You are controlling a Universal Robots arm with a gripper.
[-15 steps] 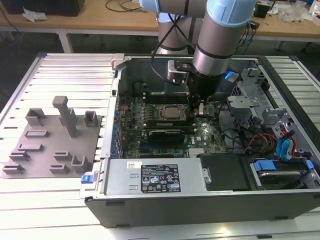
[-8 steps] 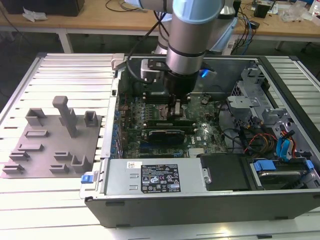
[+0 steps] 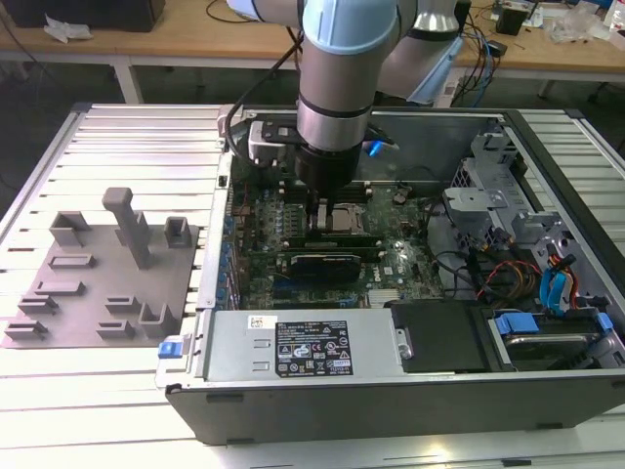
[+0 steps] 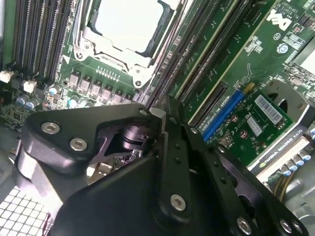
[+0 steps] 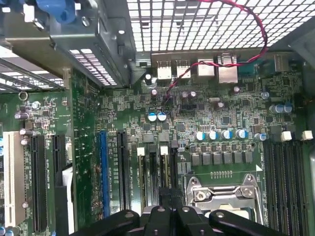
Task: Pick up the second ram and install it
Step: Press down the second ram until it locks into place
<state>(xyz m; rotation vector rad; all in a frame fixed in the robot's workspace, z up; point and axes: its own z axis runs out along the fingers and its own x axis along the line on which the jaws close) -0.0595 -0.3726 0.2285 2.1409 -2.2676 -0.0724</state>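
The plate with posts (image 3: 103, 278) lies at the exterior view's left of the open computer case (image 3: 391, 381).

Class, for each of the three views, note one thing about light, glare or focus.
Exterior view: the arm throws shade on the motherboard. Second wrist view: the CPU socket glares near white, and the close black gripper looks soft. First wrist view: bright light comes through the case grille.
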